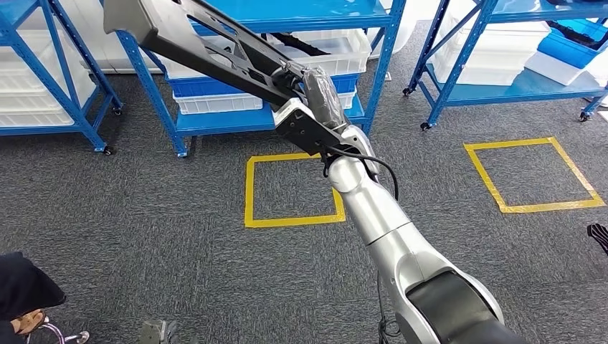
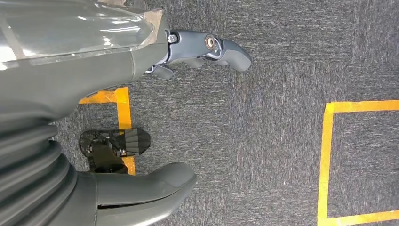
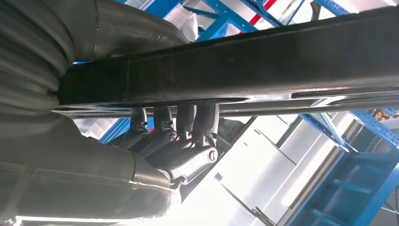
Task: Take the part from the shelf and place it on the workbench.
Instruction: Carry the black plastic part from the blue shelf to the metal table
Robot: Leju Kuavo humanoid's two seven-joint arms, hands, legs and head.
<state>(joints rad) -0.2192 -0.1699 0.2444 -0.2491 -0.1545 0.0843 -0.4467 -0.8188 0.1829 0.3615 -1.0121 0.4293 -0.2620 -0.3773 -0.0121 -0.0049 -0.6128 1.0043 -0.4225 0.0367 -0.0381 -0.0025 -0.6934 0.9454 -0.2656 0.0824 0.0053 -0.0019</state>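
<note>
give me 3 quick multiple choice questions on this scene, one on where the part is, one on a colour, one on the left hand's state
1. Where is the part?
A. on the floor
B. in the right hand
C. in a bin

2. What colour are the floor squares?
A. yellow
B. red
C. white

3. The left hand is:
A. gripping the part
B. holding a bin
C. empty, over carpet

Answers: 1 B, the fingers wrap the long black part. 2 A, yellow tape outlines them. 3 C, nothing lies between its thumb and fingers.

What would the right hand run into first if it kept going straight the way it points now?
Probably the blue shelf with its white bins. The right hand, gripping the long black part, points up toward them, though depth is unclear.
</note>
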